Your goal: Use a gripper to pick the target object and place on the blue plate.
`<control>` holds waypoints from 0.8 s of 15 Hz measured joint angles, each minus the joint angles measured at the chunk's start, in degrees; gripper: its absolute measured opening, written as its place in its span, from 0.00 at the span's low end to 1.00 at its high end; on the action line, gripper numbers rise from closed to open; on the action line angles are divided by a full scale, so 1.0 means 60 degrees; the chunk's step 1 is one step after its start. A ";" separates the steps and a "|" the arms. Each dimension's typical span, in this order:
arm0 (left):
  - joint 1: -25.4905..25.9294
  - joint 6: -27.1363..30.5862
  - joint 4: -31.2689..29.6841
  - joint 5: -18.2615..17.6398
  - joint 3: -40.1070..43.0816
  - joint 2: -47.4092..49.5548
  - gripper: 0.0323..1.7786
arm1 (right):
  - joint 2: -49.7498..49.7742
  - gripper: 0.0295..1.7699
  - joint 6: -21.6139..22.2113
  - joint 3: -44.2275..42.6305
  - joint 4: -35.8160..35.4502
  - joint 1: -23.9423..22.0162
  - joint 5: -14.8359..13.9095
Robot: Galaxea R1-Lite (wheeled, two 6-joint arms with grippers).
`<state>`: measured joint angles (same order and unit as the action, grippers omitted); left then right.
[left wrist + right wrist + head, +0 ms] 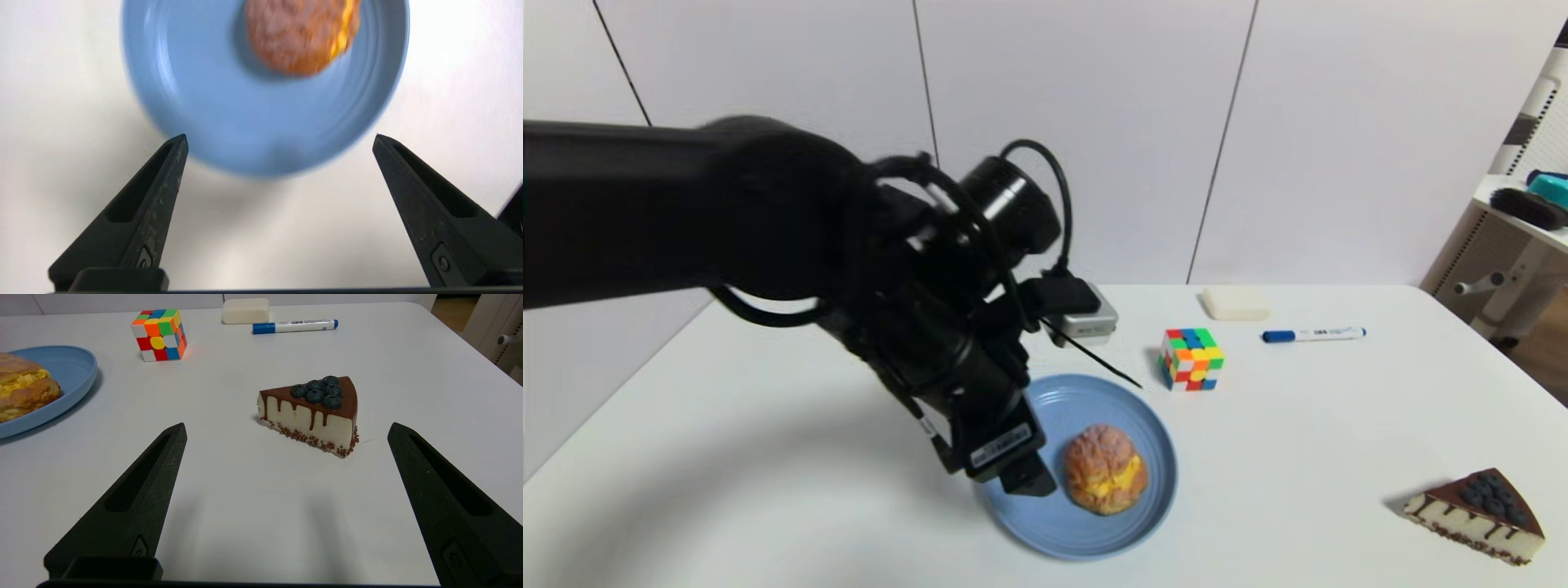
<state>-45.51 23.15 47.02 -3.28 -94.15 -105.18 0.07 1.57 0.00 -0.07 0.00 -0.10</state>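
One white desk (1298, 425) carries everything, backed by a wall of pale panels (1078, 122) with dark seams; a white shelf unit (1515, 245) stands off the desk's far right corner.

The blue plate (1152, 433) lies on the desk and holds the cream puff (1104, 468), golden-brown with yellow custard showing, resting on the plate's inner floor. The left gripper (1027, 476) hangs over the plate's left edge, its jaws spread wide with nothing between them; the puff sits just beyond the jaws, apart from both fingertips (179, 141). In the left wrist view the plate (212, 122) fills the space ahead of the jaws, and the puff (298, 36) lies at its far side.

Only the head view shows the left arm's looped cables and white label. The right gripper (286, 428) appears in its own wrist view alone, parked low above the desk with its jaws spread and empty. Straight ahead of those jaws stands a chocolate cake slice (314, 412) topped with blueberries; beyond it are a colourful puzzle cube (160, 335), a blue-capped marker (294, 326) and a white block (245, 310). The plate's edge (77, 375) and part of the puff (24, 390) show off to the side of those jaws.
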 joint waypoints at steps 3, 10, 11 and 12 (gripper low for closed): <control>0.0644 -0.0055 0.0221 0.0211 0.1414 0.2068 0.93 | 0.0000 0.96 -0.0002 0.0000 0.0000 0.0000 0.0004; 0.3493 -0.0055 -0.1979 0.0305 0.6372 0.7079 0.94 | 0.0000 0.96 0.0000 0.0000 0.0000 0.0004 0.0000; 0.4031 -0.0061 -0.2664 0.0299 0.7115 0.7603 0.95 | 0.0000 0.96 0.0000 0.0000 0.0004 0.0004 0.0004; 0.4600 -0.0059 -0.3472 0.0299 0.7837 0.8084 0.95 | 0.0000 0.96 -0.0002 0.0000 -0.0004 0.0004 0.0004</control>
<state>-17.91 22.80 26.19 -1.49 -47.13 -56.67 0.07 1.56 0.00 -0.10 0.02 -0.07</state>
